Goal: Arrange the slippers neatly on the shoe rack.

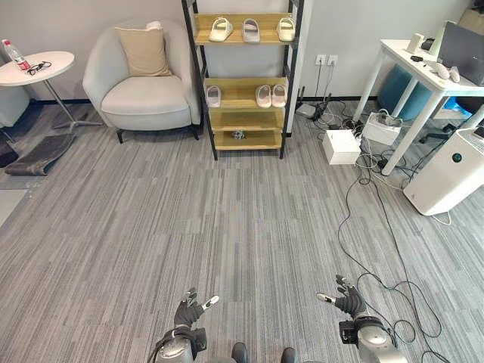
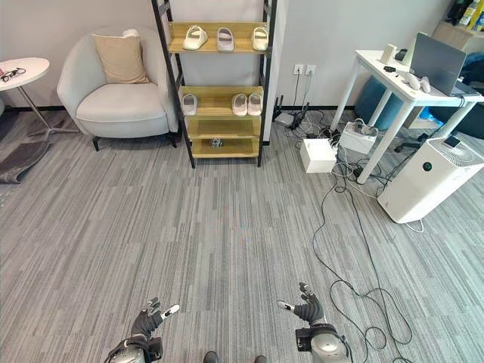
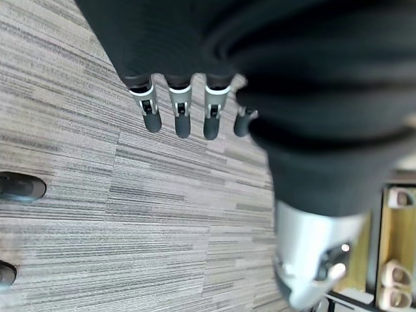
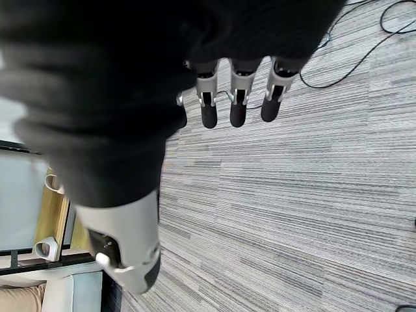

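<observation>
The wooden shoe rack (image 1: 242,115) stands against the far wall, well away from me across the carpet. Three pale slippers lie on its top shelf, the left one (image 1: 221,29), the middle one (image 1: 251,30) and the right one (image 1: 286,29). On the middle shelf a single slipper (image 1: 213,96) sits at the left and a pair (image 1: 271,95) at the right. My left hand (image 1: 189,310) and right hand (image 1: 348,299) hang low over the carpet, both open and empty. The left hand's fingers (image 3: 179,114) and the right hand's fingers (image 4: 237,104) are straight above bare floor.
A grey armchair (image 1: 144,83) with a beige cushion stands left of the rack, and a round side table (image 1: 34,69) further left. A white desk (image 1: 423,76), an air purifier (image 1: 450,170), a white box (image 1: 342,145) and loose cables (image 1: 370,227) are at the right. A small dark object (image 1: 239,134) lies on the rack's lower shelf.
</observation>
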